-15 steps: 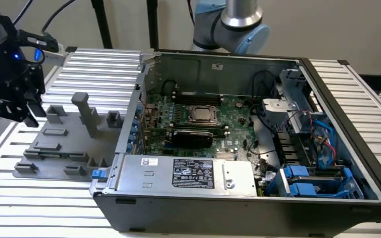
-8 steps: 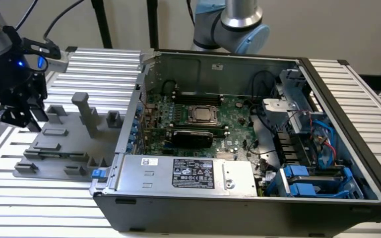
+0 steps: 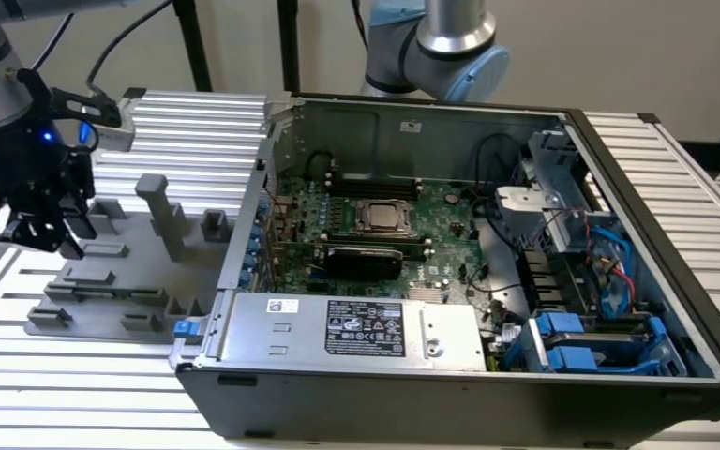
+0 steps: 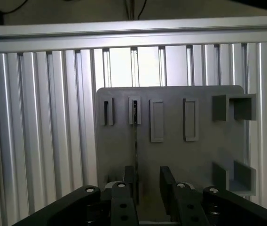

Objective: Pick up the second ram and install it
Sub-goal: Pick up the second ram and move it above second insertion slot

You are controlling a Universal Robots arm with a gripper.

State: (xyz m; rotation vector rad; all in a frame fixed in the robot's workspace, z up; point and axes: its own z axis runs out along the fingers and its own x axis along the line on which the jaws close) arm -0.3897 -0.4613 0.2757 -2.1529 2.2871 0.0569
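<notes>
The second ram (image 4: 135,141) stands on edge in a slot of the grey fixture plate (image 4: 171,155) and appears as a thin dark line. My gripper (image 4: 147,188) hangs over it, open. The stick runs just inside one finger (image 4: 129,181), and the other finger (image 4: 167,181) stands well off it, so neither is closed on it. In the exterior view my gripper (image 3: 48,242) is low over the grey fixture plate (image 3: 147,272) at that view's left. The open computer case (image 3: 460,244) lies to its right, with the green motherboard (image 3: 442,211) and its silver processor (image 3: 385,217) exposed.
The fixture carries upright grey posts (image 3: 160,211) and several empty slots (image 4: 190,120). The ribbed aluminium table (image 3: 198,127) lies all around. A silver power supply (image 3: 360,330), blue drive bays (image 3: 592,342) and cable bundles (image 3: 547,253) crowd the case. A second arm's base (image 3: 442,52) stands behind the case.
</notes>
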